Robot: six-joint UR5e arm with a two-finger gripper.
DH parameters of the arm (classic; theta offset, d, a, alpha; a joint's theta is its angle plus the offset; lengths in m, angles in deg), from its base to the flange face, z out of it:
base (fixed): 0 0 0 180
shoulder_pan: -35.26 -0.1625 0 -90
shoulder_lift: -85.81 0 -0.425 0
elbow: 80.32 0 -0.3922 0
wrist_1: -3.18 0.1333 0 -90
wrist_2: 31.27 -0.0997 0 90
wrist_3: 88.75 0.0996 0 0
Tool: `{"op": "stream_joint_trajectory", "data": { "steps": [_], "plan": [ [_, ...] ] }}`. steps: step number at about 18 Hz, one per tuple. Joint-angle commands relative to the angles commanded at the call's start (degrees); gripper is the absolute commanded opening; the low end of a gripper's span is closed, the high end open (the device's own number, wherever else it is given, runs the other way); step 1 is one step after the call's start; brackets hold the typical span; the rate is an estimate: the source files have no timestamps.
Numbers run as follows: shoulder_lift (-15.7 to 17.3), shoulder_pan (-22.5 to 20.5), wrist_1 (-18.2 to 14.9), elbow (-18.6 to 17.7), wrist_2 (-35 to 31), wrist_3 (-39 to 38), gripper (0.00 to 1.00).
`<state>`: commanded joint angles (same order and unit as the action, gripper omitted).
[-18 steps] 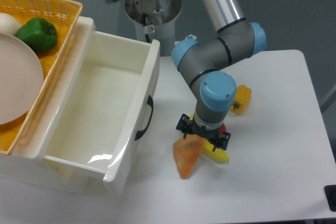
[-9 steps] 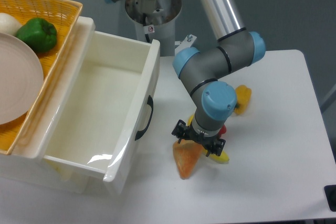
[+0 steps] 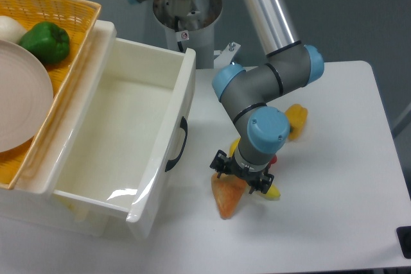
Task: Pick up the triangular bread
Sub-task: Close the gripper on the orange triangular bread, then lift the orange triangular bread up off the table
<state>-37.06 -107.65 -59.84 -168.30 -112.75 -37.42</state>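
Observation:
The triangular bread (image 3: 228,198), an orange-tan wedge, lies on the white table (image 3: 334,222) with its point toward the front edge. My gripper (image 3: 240,178) hangs straight down over the wide end of the wedge, its black fingers low at either side of it. The wrist hides the fingertips, so I cannot see whether they press on the bread. A yellow banana (image 3: 270,191) pokes out to the right from under the gripper.
A yellow bell pepper (image 3: 297,120) sits behind the arm on the right. A small red thing (image 3: 274,158) peeks out beside the wrist. A white open drawer box (image 3: 122,139) with a black handle stands to the left, a wicker basket (image 3: 58,11) with a plate and green pepper to its left.
The gripper has shifted a little left and down onto the wide end of the bread. The bread itself has not moved.

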Motion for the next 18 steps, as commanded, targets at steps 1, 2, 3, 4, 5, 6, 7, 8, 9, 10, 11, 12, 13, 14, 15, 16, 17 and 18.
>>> {"op": "stream_joint_trajectory", "data": {
  "steps": [1,2,3,4,5,6,7,8,9,10,11,12,13,14,15,16,17,18],
  "plan": [
    [-0.09,0.00,0.00,0.26,0.00,-0.09,0.59],
    [-0.09,0.00,0.00,0.44,0.00,-0.26,0.47],
    [-0.09,0.00,0.00,0.44,0.00,-1.05,0.32],
    [-0.09,0.00,0.00,0.61,0.09,-1.66,0.17],
    [-0.09,0.00,-0.09,0.88,0.52,-1.76,0.11],
    [-0.09,0.00,-0.17,1.14,0.96,-1.85,0.10],
    [-0.09,0.00,-0.18,1.23,1.14,-1.93,0.10],
    [0.08,0.00,-0.26,1.23,1.14,-1.93,0.09],
    [0.43,0.00,-0.35,1.23,1.14,-1.93,0.09],
    [0.52,0.00,-0.44,1.23,1.06,-1.85,0.07],
    [0.61,0.00,-0.53,1.32,1.05,-1.85,0.06],
    [0.70,-0.09,-0.61,1.58,1.05,-1.76,0.06],
    [0.96,-0.17,-0.70,1.67,1.05,-1.50,0.06],
    [1.49,-0.35,-1.14,1.67,0.97,-1.23,0.06],
    [2.01,-0.53,-2.19,1.93,0.97,-1.06,0.06],
    [2.19,-0.53,-3.76,2.72,0.97,-0.53,0.06],
    [2.63,-0.53,-5.08,3.16,0.97,0.08,0.06],
    [2.72,-0.53,-5.27,3.25,0.97,1.22,0.06]
  ]
}}
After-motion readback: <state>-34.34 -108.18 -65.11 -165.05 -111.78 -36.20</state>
